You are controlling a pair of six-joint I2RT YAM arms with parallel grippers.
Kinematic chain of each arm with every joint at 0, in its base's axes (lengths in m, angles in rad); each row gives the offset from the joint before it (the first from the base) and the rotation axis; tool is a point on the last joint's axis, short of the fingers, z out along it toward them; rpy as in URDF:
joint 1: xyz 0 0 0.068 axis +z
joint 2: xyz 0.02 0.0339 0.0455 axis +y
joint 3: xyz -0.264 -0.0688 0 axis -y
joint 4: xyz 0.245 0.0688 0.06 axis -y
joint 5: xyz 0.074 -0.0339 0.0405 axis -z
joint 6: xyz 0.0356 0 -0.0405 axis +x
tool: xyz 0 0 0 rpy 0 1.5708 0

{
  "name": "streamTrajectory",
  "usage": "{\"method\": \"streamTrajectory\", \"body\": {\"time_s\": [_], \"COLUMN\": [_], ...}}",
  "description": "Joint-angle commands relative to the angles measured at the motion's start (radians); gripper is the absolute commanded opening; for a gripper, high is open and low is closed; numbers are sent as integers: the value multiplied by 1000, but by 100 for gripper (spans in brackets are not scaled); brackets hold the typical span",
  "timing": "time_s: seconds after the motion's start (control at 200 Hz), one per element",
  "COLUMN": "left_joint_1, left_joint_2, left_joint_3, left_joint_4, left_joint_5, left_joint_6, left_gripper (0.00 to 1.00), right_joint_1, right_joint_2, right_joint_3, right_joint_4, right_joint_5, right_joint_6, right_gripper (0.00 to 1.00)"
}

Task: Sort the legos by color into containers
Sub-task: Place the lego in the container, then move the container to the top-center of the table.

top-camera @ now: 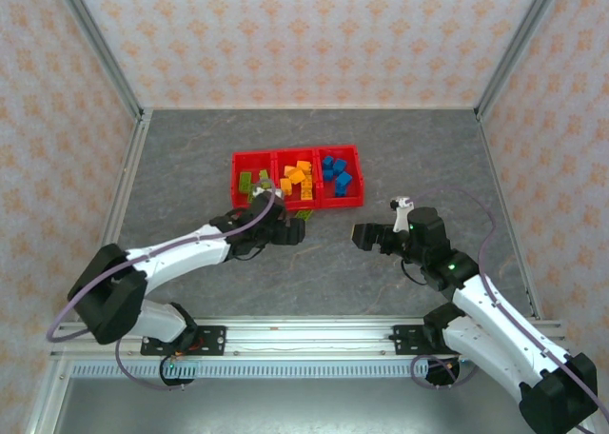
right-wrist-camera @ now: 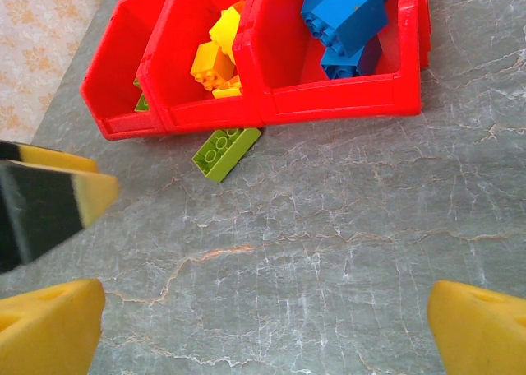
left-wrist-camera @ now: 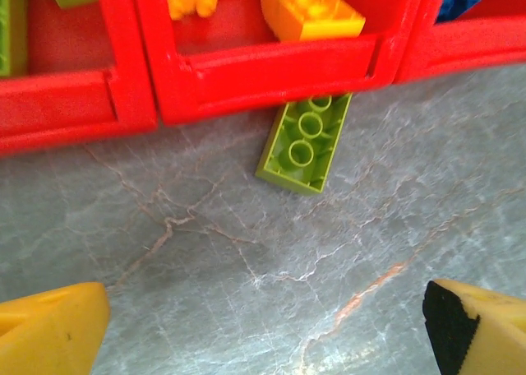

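One oblong studded green brick (left-wrist-camera: 302, 145), marbled tabletop (left-wrist-camera: 246, 268)

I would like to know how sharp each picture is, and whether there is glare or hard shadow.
Top view: even light, no glare, only faint shadows; the bricks in the red tray are small but clear. Left wrist view: the green brick on the table is sharp, the yellow fingertips are blurred. Right wrist view: the blue bricks are sharp, the fingertips soft.
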Motion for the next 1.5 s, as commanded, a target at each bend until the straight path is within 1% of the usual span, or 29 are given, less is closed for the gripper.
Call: {"method": "streamTrajectory", "body": {"time_s": [0.0, 0.155, 0.43, 0.796, 1.116, 1.402, 1.437, 1.497], "left_joint_1": [-13, -16, -16, -6, 26, 51, 51, 51], "left_joint_2": [71, 204, 402, 574, 667, 682, 682, 682], "left_joint_3": [6, 65, 222, 479, 655, 690, 693, 695], "left_joint_4": [70, 66, 26, -64, -103, -90, -89, -94], "left_joint_5": [-5, -18, -62, -104, -127, -154, -151, -126], "left_joint_6": [-28, -27, 33, 134, 172, 178, 179, 182], "left_gripper": [99, 99, 99, 100, 99, 99, 98, 91], "right_joint_1": [5, 5, 5, 5, 5, 5, 5, 6], "right_joint_2": [-5, -6, -8, -9, -9, -11, -11, -11], "right_joint_3": [2, 2, 2, 2, 2, 2, 2, 2], "right_joint_4": [0, -1, 2, 1, 3, 4, 5, 5], "right_joint_5": [14, 11, 4, 0, -4, -9, -8, -8], "right_joint_6": [-11, -12, -14, -12, -11, -14, -12, -12], "right_gripper": [100, 100, 100, 100, 100, 100, 100, 100]}}
